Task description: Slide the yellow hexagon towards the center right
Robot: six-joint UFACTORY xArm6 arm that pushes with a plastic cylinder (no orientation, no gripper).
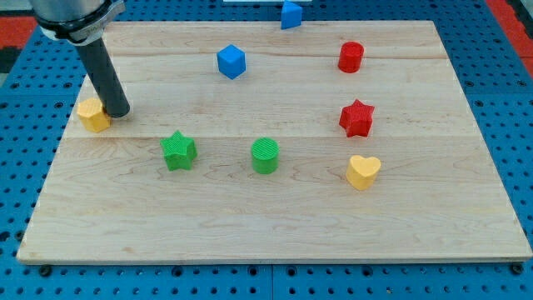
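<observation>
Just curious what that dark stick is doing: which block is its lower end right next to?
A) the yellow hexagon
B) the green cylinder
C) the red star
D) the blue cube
A: my tip sits right against the yellow hexagon at the view's left, on that block's right side, far from the other blocks.

Arm: one, entering at the view's top left corner, where a wide grey collar [73,18] is showing only in part, cut off by the frame edge. Rod [102,68]: straight, dark and round, hanging from that collar and leaning slightly, its lower end sitting further toward the view's right than its upper end. My tip [119,113]: resting at table height at the view's left, about level with the upper middle of the view, its end face not showing from this angle.
</observation>
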